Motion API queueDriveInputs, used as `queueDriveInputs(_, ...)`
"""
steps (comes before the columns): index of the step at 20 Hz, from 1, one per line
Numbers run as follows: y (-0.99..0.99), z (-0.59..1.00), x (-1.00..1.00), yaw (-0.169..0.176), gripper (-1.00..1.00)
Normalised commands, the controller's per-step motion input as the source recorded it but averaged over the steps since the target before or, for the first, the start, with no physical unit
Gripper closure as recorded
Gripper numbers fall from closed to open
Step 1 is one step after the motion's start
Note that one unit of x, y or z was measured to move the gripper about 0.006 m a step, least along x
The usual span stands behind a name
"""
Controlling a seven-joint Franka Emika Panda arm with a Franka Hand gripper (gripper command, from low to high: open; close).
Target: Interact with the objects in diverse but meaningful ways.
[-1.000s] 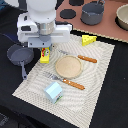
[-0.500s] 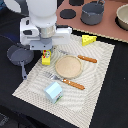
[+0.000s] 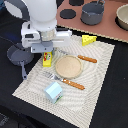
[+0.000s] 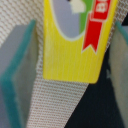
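A yellow box with a red label [image 3: 47, 60] lies on the striped cloth [image 3: 95, 70] beside the grey pan. My gripper [image 3: 47, 53] hangs straight over it. In the wrist view the box [image 4: 75, 50] lies between my two teal-padded fingers [image 4: 20, 70], with cloth showing on one side; the jaws are closed on it. A yellow holed cheese wedge [image 3: 89, 40] sits at the cloth's far edge. A pale blue-and-white milk carton [image 3: 54, 91] stands near the cloth's front edge. The bread loaf is out of view.
A round tan plate [image 3: 68, 66] lies mid-cloth between an orange-handled knife [image 3: 86, 59] and fork [image 3: 70, 83]. A grey pan [image 3: 17, 55] sits off the cloth at the exterior view's left. A grey pot and a cream bowl stand on a brown board [image 3: 70, 17] behind.
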Motion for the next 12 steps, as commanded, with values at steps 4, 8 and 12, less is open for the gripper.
queueDriveInputs(4,0.2,0.05,0.0,-0.077,-1.0)
queueDriveInputs(8,0.51,0.42,0.06,-0.073,-1.0)
queueDriveInputs(12,0.63,0.61,0.2,-0.07,-1.0)
